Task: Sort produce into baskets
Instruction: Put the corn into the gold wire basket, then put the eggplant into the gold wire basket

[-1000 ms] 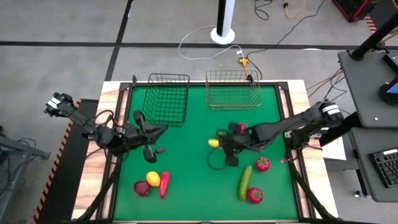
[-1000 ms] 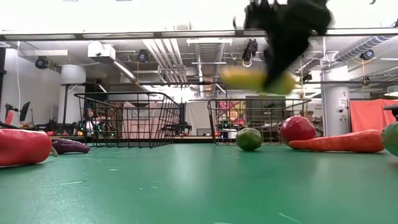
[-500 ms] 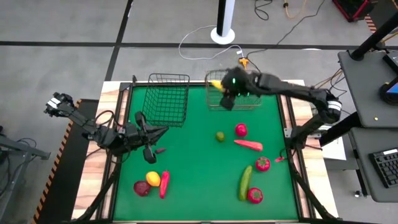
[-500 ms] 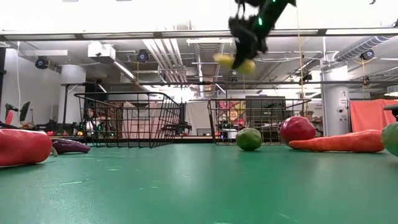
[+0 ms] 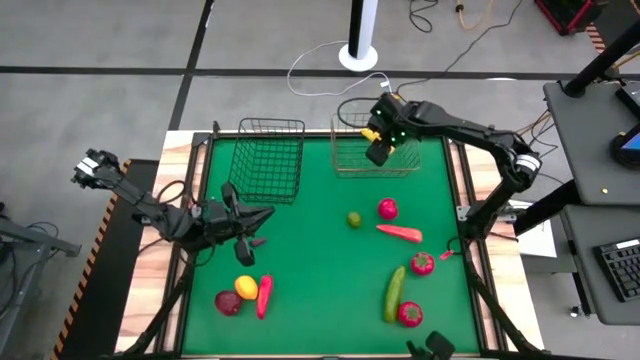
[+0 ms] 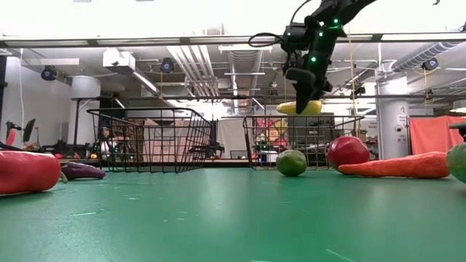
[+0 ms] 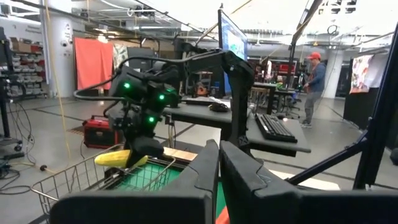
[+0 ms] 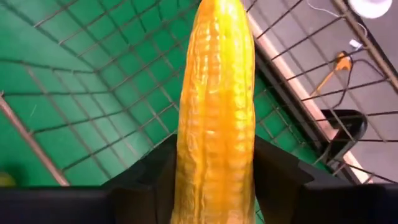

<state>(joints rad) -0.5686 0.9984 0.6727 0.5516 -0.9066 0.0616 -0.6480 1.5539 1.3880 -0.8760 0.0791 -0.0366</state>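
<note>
While the corn [image 8: 214,112] hangs between the right gripper's [image 5: 381,141] fingers above the tan basket [image 5: 375,143], the chief risk is a bad release: the jaws appear to be parting, and a long cob let go near the rim could strike the wire, tip out and roll onto the mat [image 5: 320,280]. From left to right on the table, the left gripper [image 5: 243,222] is held well above the mat with its fingers together and nothing between them, just in front of the black basket [image 5: 268,158], which looks tilted toward it; a small purple piece [image 5: 258,242] lies on the mat below. Near the front edge sit a dark red round piece [image 5: 228,302], a yellow fruit [image 5: 246,287] and a long red pepper [image 5: 264,296], touching or nearly so. Toward the middle lies a lime [image 5: 353,219], then a red round fruit [image 5: 388,208] and a carrot [image 5: 399,233]; farther forward are a cucumber [image 5: 394,293] and two more red pieces [image 5: 422,263] [image 5: 410,313]. Nothing stands between the corn and the basket floor. Judged from the low view, the cob sits just above the rim, so little height is left to correct a tilt, and a glancing hit could nudge the light basket. The waiting left arm is well apart and poses no obstruction.
</note>
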